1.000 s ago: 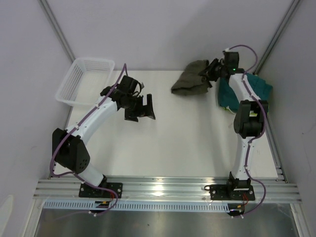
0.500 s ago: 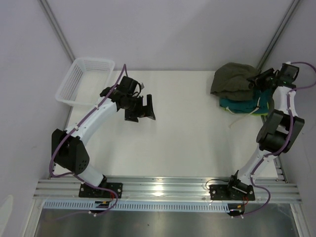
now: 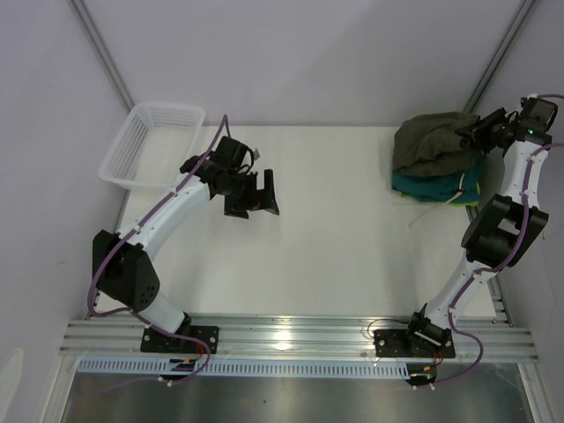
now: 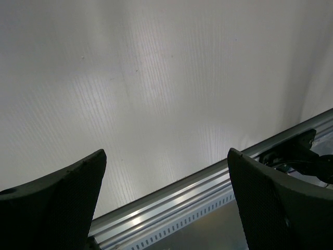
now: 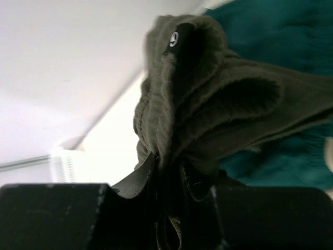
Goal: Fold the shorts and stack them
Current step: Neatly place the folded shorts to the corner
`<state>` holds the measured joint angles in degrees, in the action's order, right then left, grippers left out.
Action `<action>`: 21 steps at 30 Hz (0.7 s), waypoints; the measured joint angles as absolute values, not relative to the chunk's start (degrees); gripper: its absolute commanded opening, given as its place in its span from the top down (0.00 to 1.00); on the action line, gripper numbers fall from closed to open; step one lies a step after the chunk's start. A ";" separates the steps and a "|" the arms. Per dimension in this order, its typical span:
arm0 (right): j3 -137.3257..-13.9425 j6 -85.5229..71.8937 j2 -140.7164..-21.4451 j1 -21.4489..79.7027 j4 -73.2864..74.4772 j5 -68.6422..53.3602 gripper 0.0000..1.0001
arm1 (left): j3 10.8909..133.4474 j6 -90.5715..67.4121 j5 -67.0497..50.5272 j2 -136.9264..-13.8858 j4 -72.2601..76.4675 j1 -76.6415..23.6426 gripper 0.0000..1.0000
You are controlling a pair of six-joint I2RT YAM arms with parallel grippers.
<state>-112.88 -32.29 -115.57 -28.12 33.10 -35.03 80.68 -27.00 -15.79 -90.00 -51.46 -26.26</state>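
The white plastic mesh basket [image 3: 123,150] sat at the far-left corner of the white table [image 3: 352,247]. The soft olive-green cloth shorts [image 3: 434,141] lay bunched on the folded teal shorts [image 3: 438,185] at far right, their edge pinched in the right gripper [image 3: 467,138]. Only the right wrist view showed a small metal eyelet [image 5: 174,36] in the olive cloth. The left gripper [image 3: 253,194] hovered with jaws spread wide

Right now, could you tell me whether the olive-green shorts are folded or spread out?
Folded: the olive-green shorts sit bunched in a compact bundle atop the teal pair, pinched by the right tool.
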 measured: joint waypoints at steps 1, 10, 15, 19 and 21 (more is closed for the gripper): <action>-113.38 -31.00 -115.92 -28.08 34.89 -33.56 1.00 | 80.68 -27.00 -15.79 -90.00 -51.46 -26.26 0.01; -122.30 -20.88 -123.55 -28.10 48.36 -23.22 1.00 | 80.66 -26.96 -15.88 -90.00 -51.46 -26.30 0.01; -123.02 -17.10 -127.04 -27.97 52.25 -14.72 1.00 | 80.66 -26.89 -16.21 -90.00 -51.53 -26.46 0.01; -126.37 -15.53 -130.63 -26.74 53.71 -8.86 1.00 | 80.66 -26.81 -16.71 -90.00 -51.79 -26.65 0.01; -126.34 -15.35 -131.07 -25.71 53.54 -5.98 1.00 | 80.68 -26.52 -16.75 -90.02 -52.07 -26.76 0.01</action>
<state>-126.34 -15.35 -131.07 -25.71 53.54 -5.98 80.68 -26.52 -16.75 -90.02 -52.07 -26.76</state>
